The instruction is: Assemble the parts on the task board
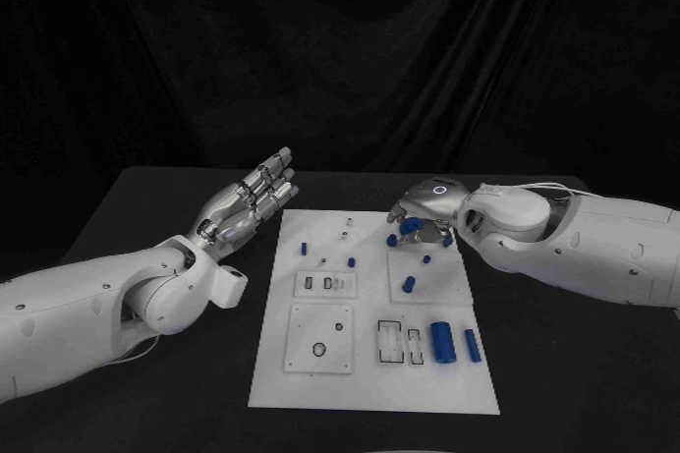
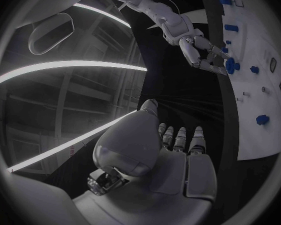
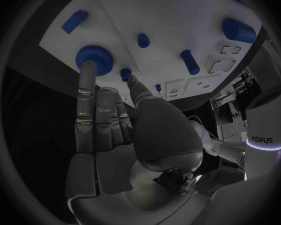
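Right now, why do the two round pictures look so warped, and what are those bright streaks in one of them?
Both wrist views come through fisheye lenses, so the straight edge of the white rectangular task board bows in the left wrist view. The bright curved streaks in that view look like ceiling lights, bent the same way. In the right wrist view the blue toothed gear looms large beside the silver right hand. The head view is undistorted, evenly lit against black.

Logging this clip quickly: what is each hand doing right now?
Left hand: open, holding nothing, beside the task board.
Right hand: finger touching the blue gear; grip unclear.

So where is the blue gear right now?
In the head view, the blue gear sits at the task board's far right corner, under the right hand's fingers.
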Action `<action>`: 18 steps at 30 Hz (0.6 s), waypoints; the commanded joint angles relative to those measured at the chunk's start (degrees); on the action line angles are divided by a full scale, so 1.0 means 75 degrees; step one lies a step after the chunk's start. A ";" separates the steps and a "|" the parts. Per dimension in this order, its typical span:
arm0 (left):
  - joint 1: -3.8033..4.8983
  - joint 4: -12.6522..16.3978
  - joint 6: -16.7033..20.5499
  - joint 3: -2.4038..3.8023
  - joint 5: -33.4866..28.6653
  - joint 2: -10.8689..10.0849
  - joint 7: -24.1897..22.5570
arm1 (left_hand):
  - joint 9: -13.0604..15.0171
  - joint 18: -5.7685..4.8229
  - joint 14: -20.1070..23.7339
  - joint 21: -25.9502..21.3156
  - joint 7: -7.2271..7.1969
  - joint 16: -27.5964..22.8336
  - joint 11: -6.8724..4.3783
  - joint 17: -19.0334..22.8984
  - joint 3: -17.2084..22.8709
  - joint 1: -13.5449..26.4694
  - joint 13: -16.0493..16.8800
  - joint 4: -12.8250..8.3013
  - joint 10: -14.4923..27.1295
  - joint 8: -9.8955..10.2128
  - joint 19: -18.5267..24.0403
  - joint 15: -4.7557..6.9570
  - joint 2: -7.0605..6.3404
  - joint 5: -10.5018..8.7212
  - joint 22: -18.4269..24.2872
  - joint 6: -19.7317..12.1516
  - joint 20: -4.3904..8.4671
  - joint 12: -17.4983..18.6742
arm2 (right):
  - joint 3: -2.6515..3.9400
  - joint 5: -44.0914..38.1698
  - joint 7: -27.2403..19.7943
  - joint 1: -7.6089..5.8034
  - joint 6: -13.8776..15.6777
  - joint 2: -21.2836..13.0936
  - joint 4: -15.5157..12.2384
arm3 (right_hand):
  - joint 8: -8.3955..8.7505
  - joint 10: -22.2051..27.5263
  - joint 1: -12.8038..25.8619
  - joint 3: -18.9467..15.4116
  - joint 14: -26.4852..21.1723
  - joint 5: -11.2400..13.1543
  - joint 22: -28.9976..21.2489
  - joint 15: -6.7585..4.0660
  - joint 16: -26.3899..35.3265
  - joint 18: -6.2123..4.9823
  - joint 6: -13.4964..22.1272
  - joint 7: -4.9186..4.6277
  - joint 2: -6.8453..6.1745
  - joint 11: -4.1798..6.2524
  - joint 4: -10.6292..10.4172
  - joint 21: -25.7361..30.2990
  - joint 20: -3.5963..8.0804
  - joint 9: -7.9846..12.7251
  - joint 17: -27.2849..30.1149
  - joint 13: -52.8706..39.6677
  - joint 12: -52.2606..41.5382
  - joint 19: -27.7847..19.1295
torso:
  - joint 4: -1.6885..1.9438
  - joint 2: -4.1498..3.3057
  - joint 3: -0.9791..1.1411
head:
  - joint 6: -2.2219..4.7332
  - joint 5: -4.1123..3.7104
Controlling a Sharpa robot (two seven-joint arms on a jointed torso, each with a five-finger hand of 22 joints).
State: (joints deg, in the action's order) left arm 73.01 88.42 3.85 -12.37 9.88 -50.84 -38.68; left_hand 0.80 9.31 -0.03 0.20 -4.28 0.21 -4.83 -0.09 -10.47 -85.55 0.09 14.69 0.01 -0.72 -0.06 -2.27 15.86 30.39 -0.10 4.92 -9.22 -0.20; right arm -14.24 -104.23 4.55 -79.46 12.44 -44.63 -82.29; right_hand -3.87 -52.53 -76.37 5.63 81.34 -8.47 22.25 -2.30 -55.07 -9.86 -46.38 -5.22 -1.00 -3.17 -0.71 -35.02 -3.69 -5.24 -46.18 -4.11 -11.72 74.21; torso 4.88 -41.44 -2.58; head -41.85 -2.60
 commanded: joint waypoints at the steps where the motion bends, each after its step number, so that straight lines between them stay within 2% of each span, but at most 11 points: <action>1: -0.0010 0.0009 -0.0173 0.0009 0.0022 0.0019 -0.0316 | 0.0013 0.0118 0.0003 -0.0026 0.0056 -0.0028 0.0060 0.0012 0.0050 -0.0082 -0.0012 0.0012 -0.0001 -0.0025 0.0008 -0.0071 0.0011 0.0028 0.0013 -0.0005 -0.0058 0.0027 | 0.0006 -0.0118 -0.0091 0.0060 0.0162 0.0021 0.0055 | -0.0007 -0.0054 -0.0175 0.0131 -0.0046 -0.0340 0.0113 -0.0024 -0.0010 -0.0066 -0.0065 -0.0015 -0.0015 -0.0011 0.0026 -0.0103 0.0009 -0.0018 -0.0060 -0.0005 0.0047 -0.0109 | 0.0034 0.0015 0.0000 | -0.0055 -0.0007; 2: -0.0011 0.0011 -0.0179 0.0009 0.0022 0.0019 -0.0315 | 0.0013 0.0118 0.0003 -0.0026 0.0056 -0.0028 0.0060 0.0012 0.0050 -0.0082 -0.0012 0.0012 -0.0001 -0.0025 0.0008 -0.0071 0.0011 0.0028 0.0013 -0.0005 -0.0058 0.0027 | 0.0006 -0.0118 -0.0100 0.0075 0.0158 0.0030 0.0067 | -0.0006 -0.0059 -0.0183 0.0147 -0.0043 -0.0379 0.0131 -0.0024 -0.0020 -0.0065 -0.0068 -0.0014 -0.0016 -0.0013 0.0027 -0.0115 0.0009 -0.0019 -0.0077 -0.0004 0.0051 -0.0119 | 0.0046 0.0024 0.0001 | -0.0074 -0.0012; 4: -0.0012 0.0013 -0.0156 0.0009 0.0022 0.0019 -0.0322 | 0.0011 0.0119 0.0003 -0.0026 0.0068 -0.0028 0.0080 0.0012 0.0064 -0.0092 -0.0012 0.0008 -0.0001 -0.0022 0.0008 -0.0098 0.0008 0.0030 0.0013 -0.0018 -0.0078 0.0027 | 0.0006 -0.0118 -0.0131 0.0109 0.0155 0.0056 0.0097 | -0.0006 -0.0080 -0.0199 0.0208 -0.0029 -0.0527 0.0199 -0.0018 -0.0061 -0.0065 -0.0092 -0.0027 -0.0014 -0.0018 0.0021 -0.0162 0.0007 -0.0025 -0.0146 0.0000 0.0067 -0.0155 | 0.0040 0.0040 0.0000 | -0.0096 -0.0003; 6: -0.0014 0.0010 -0.0107 0.0009 0.0022 0.0019 -0.0331 | -0.0003 0.0119 0.0003 -0.0026 0.0021 -0.0028 0.0162 0.0012 0.0088 -0.0103 -0.0012 0.0009 -0.0001 -0.0006 0.0008 -0.0156 -0.0010 0.0028 0.0013 -0.0097 -0.0133 0.0027 | 0.0006 -0.0102 -0.0171 0.0140 0.0171 0.0087 0.0132 | -0.0019 -0.0139 -0.0225 0.0336 0.0013 -0.0828 0.0314 -0.0009 -0.0182 -0.0063 -0.0177 -0.0049 -0.0020 -0.0043 0.0018 -0.0245 0.0004 -0.0042 -0.0315 0.0006 0.0090 -0.0203 | 0.0037 0.0051 0.0000 | -0.0126 -0.0004; 8: -0.0015 -0.0001 -0.0083 0.0009 0.0022 0.0019 -0.0336 | -0.0002 0.0120 0.0003 -0.0026 0.0024 -0.0028 0.0177 0.0012 0.0091 -0.0103 -0.0012 0.0011 -0.0001 -0.0007 0.0008 -0.0175 -0.0019 0.0035 0.0013 -0.0097 -0.0149 0.0027 | 0.0006 -0.0088 -0.0213 0.0168 0.0194 0.0124 0.0175 | -0.0018 -0.0183 -0.0228 0.0421 0.0028 -0.0938 0.0386 -0.0004 -0.0228 -0.0061 -0.0216 -0.0041 -0.0035 -0.0059 0.0010 -0.0297 -0.0002 -0.0049 -0.0383 0.0011 0.0104 -0.0234 | 0.0036 0.0059 -0.0001 | -0.0126 -0.0015; 14: -0.0019 -0.0031 -0.0086 0.0009 0.0022 0.0046 -0.0338 | 0.0004 0.0120 0.0003 -0.0026 0.0193 -0.0028 0.0163 0.0012 0.0119 -0.0098 -0.0012 0.0027 -0.0001 -0.0015 0.0008 -0.0233 -0.0030 0.0046 0.0013 -0.0072 -0.0205 0.0027 | 0.0006 -0.0068 -0.0321 0.0255 0.0277 0.0249 0.0340 | -0.0029 -0.0393 -0.0229 0.0817 0.0072 -0.1263 0.0627 0.0003 -0.0358 -0.0062 -0.0431 -0.0099 -0.0096 -0.0075 -0.0044 -0.0464 -0.0008 -0.0075 -0.0586 0.0033 0.0188 -0.0344 | 0.0038 0.0087 0.0001 | -0.0171 -0.0023; 18: -0.0024 -0.0051 -0.0093 0.0009 0.0022 0.0065 -0.0337 | 0.0002 0.0121 0.0003 -0.0026 0.0288 -0.0028 0.0211 0.0012 0.0142 -0.0108 -0.0012 0.0018 -0.0001 -0.0013 0.0008 -0.0273 -0.0043 0.0048 0.0013 -0.0083 -0.0242 0.0027 | 0.0006 -0.0062 -0.0392 0.0311 0.0333 0.0338 0.0485 | -0.0021 -0.0480 -0.0195 0.1126 0.0068 -0.1532 0.0779 0.0004 -0.0362 -0.0065 -0.0552 -0.0100 -0.0194 -0.0073 -0.0096 -0.0560 -0.0005 -0.0081 -0.0626 0.0046 0.0299 -0.0426 | 0.0046 0.0093 0.0002 | -0.0169 -0.0022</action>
State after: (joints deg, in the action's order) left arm 72.93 88.03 3.52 -12.36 9.93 -50.47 -38.70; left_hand 0.85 9.31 -0.02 0.20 -2.64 0.21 -3.68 -0.06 -9.68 -85.83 0.05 14.85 0.02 -0.73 -0.06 -3.92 15.59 30.39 -0.05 4.30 -10.66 -0.20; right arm -14.22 -104.37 2.48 -77.32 13.40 -42.20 -78.96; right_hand -3.87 -55.80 -78.10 13.81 81.34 -19.75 27.97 -2.30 -57.50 -9.86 -50.16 -5.95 -1.83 -3.78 -1.42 -38.99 -3.66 -5.80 -50.83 -3.81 -9.58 71.39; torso 5.16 -40.83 -2.58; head -43.14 -2.80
